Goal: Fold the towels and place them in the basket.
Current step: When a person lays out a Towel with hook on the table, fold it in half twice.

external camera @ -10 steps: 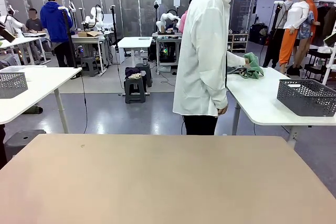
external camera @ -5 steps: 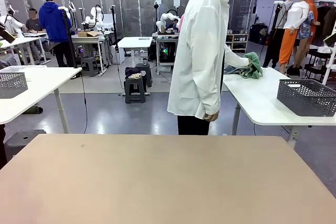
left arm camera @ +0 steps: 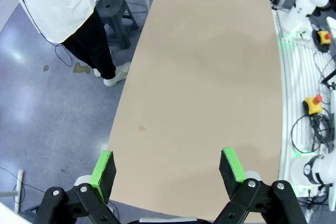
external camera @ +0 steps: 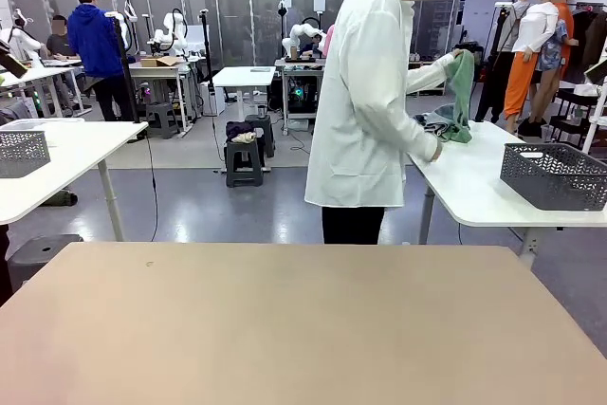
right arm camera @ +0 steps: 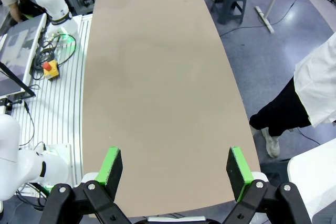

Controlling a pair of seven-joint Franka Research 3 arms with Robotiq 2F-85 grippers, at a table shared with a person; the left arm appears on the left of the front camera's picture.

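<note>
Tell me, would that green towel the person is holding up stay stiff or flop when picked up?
Probably floppy: the green towel hangs limp from the person's hand, its lower end bunched on the white table. Likely light for its size, since one hand holds it up.

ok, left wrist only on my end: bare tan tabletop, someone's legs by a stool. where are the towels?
Observer: Front view: the person stands at a white side table off to the right, holding a mint green towel up in one hand.
Operator: and where do they end up?
Observer: A dark mesh basket sits on that same white table, farther right, apart from the towel.
Operator: other arm?
Observer: The right gripper is open over the tan table, holding nothing.
</note>
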